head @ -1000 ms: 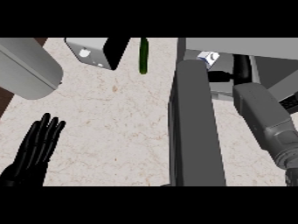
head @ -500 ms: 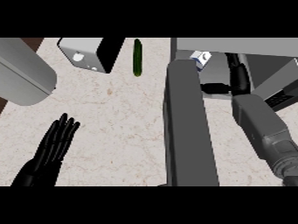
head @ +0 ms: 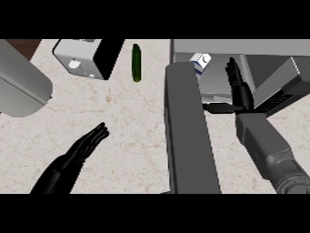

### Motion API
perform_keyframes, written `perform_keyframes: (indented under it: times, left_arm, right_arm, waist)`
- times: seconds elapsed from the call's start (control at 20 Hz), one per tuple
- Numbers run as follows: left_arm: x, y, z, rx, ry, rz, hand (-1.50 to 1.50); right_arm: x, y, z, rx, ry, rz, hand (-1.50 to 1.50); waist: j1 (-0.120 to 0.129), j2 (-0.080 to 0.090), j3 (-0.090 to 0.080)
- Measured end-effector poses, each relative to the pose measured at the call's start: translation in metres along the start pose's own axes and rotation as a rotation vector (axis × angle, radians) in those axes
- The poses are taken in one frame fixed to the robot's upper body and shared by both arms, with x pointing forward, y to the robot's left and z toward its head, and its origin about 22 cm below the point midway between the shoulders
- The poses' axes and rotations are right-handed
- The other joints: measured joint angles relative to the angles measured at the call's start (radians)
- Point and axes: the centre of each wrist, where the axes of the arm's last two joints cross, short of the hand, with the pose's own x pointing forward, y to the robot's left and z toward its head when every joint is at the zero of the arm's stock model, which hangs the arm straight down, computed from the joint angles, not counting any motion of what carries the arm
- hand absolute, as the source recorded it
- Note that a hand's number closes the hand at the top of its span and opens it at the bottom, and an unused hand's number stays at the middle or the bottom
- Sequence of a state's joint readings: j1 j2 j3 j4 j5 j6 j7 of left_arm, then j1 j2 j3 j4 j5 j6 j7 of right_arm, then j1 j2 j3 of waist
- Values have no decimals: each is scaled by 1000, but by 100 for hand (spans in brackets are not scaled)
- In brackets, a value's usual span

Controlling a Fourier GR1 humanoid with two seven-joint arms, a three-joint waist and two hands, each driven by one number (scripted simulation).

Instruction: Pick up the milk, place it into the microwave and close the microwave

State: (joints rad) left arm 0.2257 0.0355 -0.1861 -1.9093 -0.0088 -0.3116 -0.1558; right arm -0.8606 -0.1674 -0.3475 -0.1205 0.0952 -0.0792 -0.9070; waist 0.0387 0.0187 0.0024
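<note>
The milk (head: 201, 64), a small white and blue carton, stands inside the open microwave (head: 251, 48) near its front left corner. My right hand (head: 238, 87) is inside the cavity just right of the carton, fingers straight and pointing away from me, a small gap between them and the carton. The microwave's grey door (head: 188, 132) swings out toward me, left of my right forearm. Over the counter at lower left, my left hand (head: 83, 146) is open and seen edge-on, holding nothing.
A grey toaster (head: 83, 59) and a green cucumber (head: 136, 68) sit at the counter's back. A large grey rounded body (head: 13, 84) fills the left edge. The pale marble counter (head: 117, 113) lies between it and the door.
The whole scene has shifted left in view. My right hand now stands straight-fingered beside the milk inside the microwave. My left hand has moved right and turned edge-on.
</note>
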Motion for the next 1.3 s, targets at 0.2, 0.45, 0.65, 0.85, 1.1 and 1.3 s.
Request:
perform_keyframes:
  times: [0.2,0.45,0.65,0.85,1.1,1.3]
  left_arm:
    - [-8,-7,-11,-83,21,-23,150]
    - [-24,-17,-31,-142,57,-33,150]
    - [-33,-22,-42,-159,81,-73,150]
    - [-47,-30,-53,-246,135,-112,150]
    - [-71,-51,-69,-338,192,-118,150]
    - [-84,-72,-71,-384,209,-91,150]
  right_arm:
    - [-11,-5,16,10,3,-23,-150]
    - [-24,-10,40,31,-7,-46,-150]
    - [-32,-17,61,54,-8,-50,-150]
    - [-36,-32,82,67,-14,-41,-150]
    - [-30,-52,99,72,-44,-42,-150]
    - [-18,-68,120,74,-61,-48,-150]
  waist:
    - [-22,-10,-1]
    - [-39,-17,-2]
    - [-53,-23,-3]
    - [-65,-26,-4]
    - [-79,-27,-5]
    - [-88,-29,-5]
